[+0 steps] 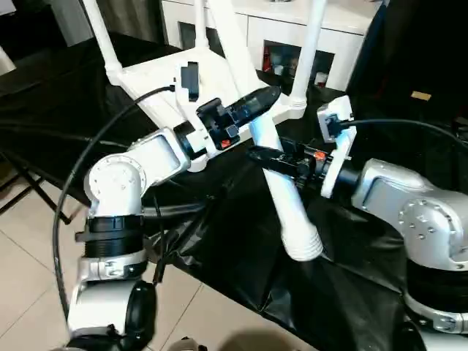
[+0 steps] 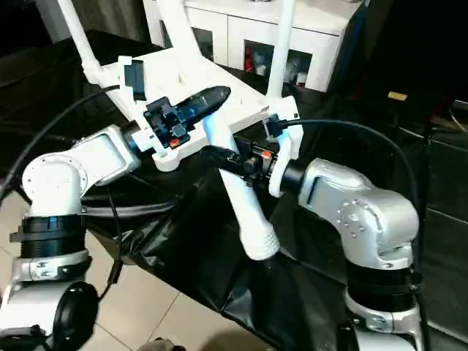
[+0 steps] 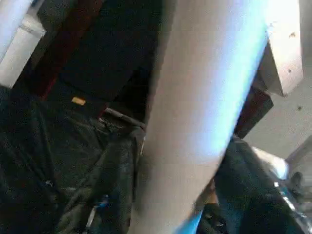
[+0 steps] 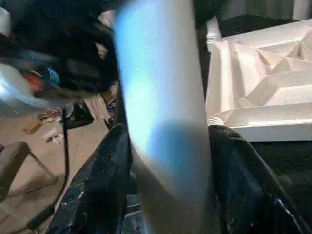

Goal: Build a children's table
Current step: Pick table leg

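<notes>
The children's table's white tabletop (image 1: 164,80) lies upside down on a black cloth, its ribbed underside (image 4: 263,87) facing up. Three white legs (image 1: 102,36) (image 1: 307,51) stand upright in its corner sockets. A loose leg (image 1: 289,205) slants across the middle, ribbed end down near the cloth. My left gripper (image 1: 259,99) reaches in from the left and straddles the leg higher up, its black fingers closed around it. My right gripper (image 1: 267,159) comes from the right and clasps the same leg lower down. The leg (image 3: 204,97) passes close in front of the left wrist camera.
The black cloth (image 1: 241,241) covers the work table and hangs over its near edge above the tiled floor (image 1: 29,234). A white cabinet (image 1: 292,29) stands behind the table. Black cables loop from both forearms.
</notes>
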You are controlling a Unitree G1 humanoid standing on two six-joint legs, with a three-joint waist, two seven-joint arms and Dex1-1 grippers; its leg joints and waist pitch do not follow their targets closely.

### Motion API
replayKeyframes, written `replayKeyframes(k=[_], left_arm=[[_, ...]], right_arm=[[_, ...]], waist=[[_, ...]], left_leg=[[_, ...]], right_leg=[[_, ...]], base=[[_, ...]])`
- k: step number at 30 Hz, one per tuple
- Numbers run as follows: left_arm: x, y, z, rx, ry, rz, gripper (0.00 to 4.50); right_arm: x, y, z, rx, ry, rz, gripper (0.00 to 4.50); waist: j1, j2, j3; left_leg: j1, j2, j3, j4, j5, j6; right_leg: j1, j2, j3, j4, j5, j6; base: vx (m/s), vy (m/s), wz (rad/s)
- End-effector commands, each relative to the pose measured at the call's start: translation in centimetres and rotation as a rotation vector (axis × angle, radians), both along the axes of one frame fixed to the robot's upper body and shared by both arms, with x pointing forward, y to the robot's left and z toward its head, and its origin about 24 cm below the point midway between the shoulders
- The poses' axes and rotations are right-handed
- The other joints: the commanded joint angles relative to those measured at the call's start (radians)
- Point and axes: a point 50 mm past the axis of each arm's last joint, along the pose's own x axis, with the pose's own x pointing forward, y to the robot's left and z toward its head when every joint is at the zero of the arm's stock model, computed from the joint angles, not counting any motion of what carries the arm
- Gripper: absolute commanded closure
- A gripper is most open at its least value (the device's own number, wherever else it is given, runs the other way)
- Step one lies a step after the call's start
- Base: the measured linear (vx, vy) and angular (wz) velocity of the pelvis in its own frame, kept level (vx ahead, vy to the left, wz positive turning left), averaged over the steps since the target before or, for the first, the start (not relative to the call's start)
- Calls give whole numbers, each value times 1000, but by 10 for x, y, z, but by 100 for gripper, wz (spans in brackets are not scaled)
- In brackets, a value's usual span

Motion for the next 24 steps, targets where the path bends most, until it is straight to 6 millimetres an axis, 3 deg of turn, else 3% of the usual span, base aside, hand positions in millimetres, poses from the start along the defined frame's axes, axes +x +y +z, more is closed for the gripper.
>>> replayKeyframes(k=[1,2,4,10,14,23,24], left_arm=[[-2,-1,20,3,-98,-44,236],[-2,-1,22,9,-113,-56,236],[-3,0,25,18,-135,-72,245],[-2,1,39,17,-210,-112,286],[0,1,41,14,-222,-117,289],[2,3,37,52,-231,-116,289],[2,3,37,55,-232,-118,289]], right_arm=[[-2,-2,-4,-38,6,22,176],[-4,-3,-6,-52,6,34,176],[-6,-5,-7,-70,6,46,167],[-15,-15,-24,-234,30,109,129],[-14,-16,-27,-254,28,109,129],[-15,-18,-28,-275,12,113,129],[-15,-18,-29,-276,13,115,164]], waist=[[3,-2,-75],[3,-2,-75],[6,-12,-74],[9,-16,-75],[10,-17,-74],[8,-16,-78],[10,-15,-78]], left_leg=[[10,59,-27,-69,-102,-11],[10,59,-27,-69,-102,-11],[6,59,-24,-68,-85,1],[6,58,-21,-63,-67,12],[5,60,-22,-63,-73,17],[6,61,-22,-60,-55,31],[6,61,-23,-60,-55,32]], right_leg=[[57,-69,59,-78,-120,-174],[57,-69,59,-78,-120,-174],[59,-70,61,-77,-121,-167],[60,-70,62,-76,-110,-167],[59,-72,61,-77,-139,-180],[60,-71,60,-70,-89,-206],[60,-71,60,-70,-91,-205]], base=[[0,0,0],[0,0,0],[0,0,0],[0,0,0],[0,0,0],[0,0,0],[0,0,0]])
